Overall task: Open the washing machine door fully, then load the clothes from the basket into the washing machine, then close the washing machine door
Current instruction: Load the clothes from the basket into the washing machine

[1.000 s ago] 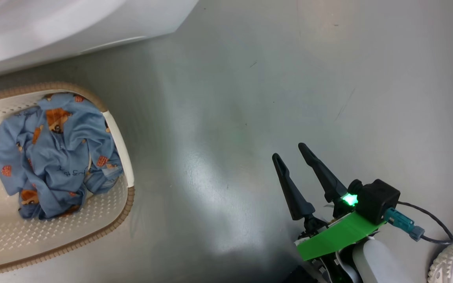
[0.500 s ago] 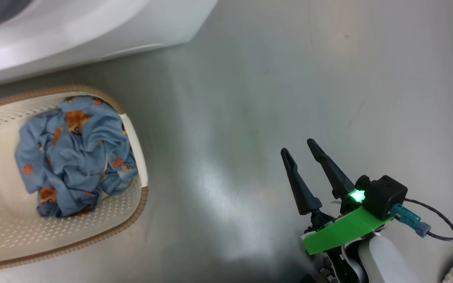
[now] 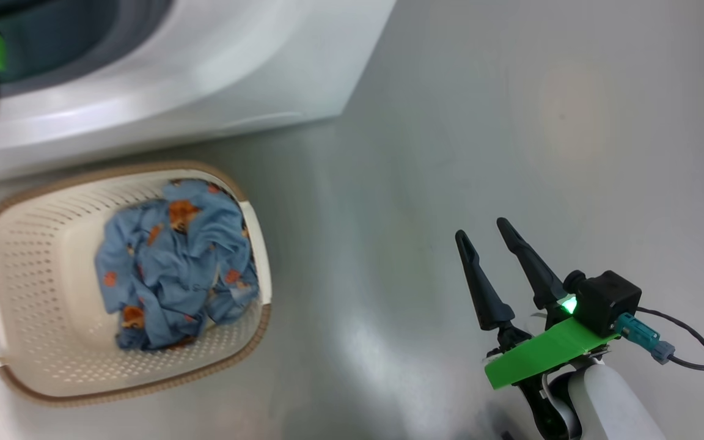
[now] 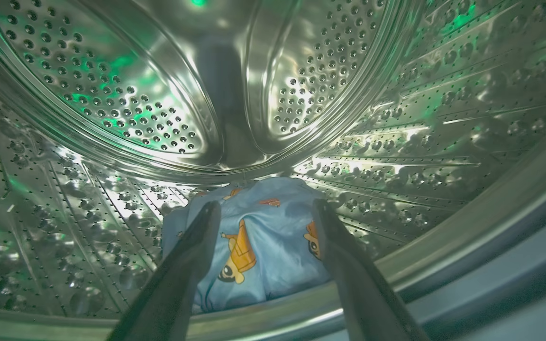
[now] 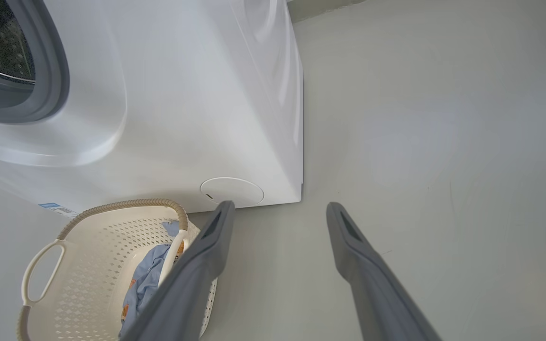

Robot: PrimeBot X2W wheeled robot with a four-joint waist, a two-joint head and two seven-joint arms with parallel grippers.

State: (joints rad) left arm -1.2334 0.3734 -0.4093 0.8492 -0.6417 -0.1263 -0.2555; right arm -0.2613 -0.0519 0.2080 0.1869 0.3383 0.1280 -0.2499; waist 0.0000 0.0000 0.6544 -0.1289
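Left gripper is poked in through the washing machine's opening. Its two dark fingers are spread wide and they aren't pinching anything. One blue garment with the little orange cartoon guys sits right past the fingertips, showing in the gap between them. It's slumped on the bottom of the drum, just behind the drum's front lip. Can't tell if the fingers brush the fabric at the sides. Past it, the perforated steel curves up to the back wall, with green light glinting off the holes.

Right gripper hangs over bare floor, jaws parted too, nothing in them. There's a green bracket on its wrist and a dark cable trailing off toward the picture's edge. The floor is smooth, grey and a bit shiny.

Well off to that gripper's left, the basket sits on the floor, close in front of the machine's base. The rest of the clothes are in there, bunched against the end wall nearer the right gripper, by the white handle on that side. The basket's other end shows bare cream plastic.

Behind the basket is the washing machine, white, with its round filter cap low at the front corner and a small blue label along the bottom edge. The grey gasket rings the open mouth higher up.
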